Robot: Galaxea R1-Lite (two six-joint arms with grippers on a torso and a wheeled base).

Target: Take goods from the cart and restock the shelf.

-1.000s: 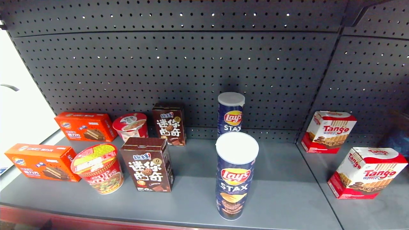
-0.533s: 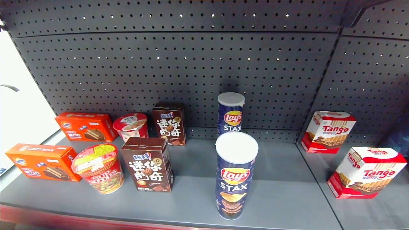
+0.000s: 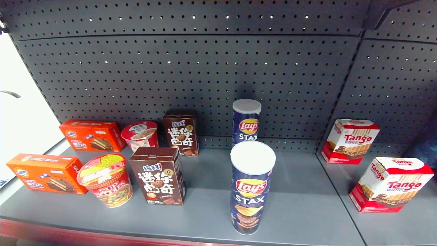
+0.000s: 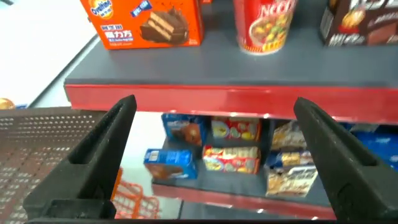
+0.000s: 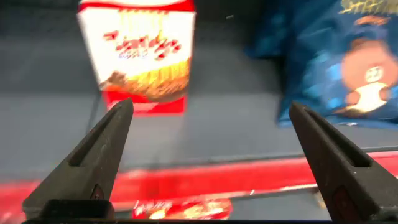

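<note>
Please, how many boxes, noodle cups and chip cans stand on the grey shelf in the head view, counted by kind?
Orange boxes: 2
Brown boxes: 2
Red-and-white wafer boxes: 2
Noodle cups: 2
Chip cans: 2
Total: 10

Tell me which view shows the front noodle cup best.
Head view: the whole front noodle cup, lid included, standing on the shelf. Left wrist view catches its lower half; right wrist view faces a wafer box.

Whole head view slightly shifted, dark blue shape (image 3: 431, 149) at right edge shows less
</note>
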